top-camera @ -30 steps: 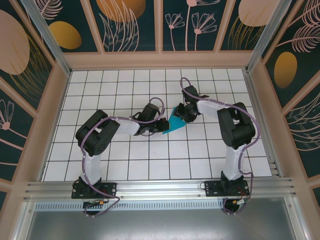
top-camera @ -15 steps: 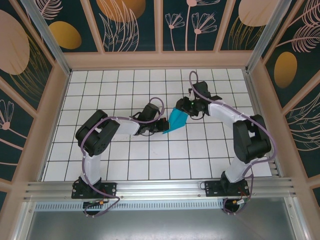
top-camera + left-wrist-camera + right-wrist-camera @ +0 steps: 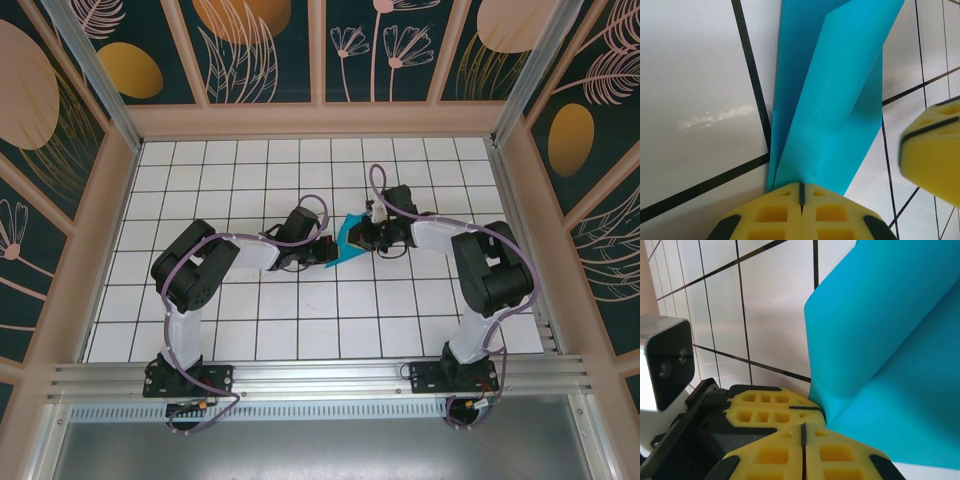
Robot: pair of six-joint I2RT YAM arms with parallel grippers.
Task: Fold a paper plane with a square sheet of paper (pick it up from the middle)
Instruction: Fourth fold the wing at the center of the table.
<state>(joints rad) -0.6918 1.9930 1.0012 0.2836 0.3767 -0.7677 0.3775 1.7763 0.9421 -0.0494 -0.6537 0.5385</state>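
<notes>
We see the teal paper (image 3: 347, 238), folded into creased layers, near the middle of the worktop (image 3: 300, 330), a little toward its far edge. Whether it touches the worktop we cannot tell. The left claw (image 3: 327, 250) grips the end of the paper nearer the worktop's left side, its yellow fingers (image 3: 782, 200) pressed together on the folded layers. The right claw (image 3: 370, 235) hangs above the worktop, closed but holding no paper.
</notes>
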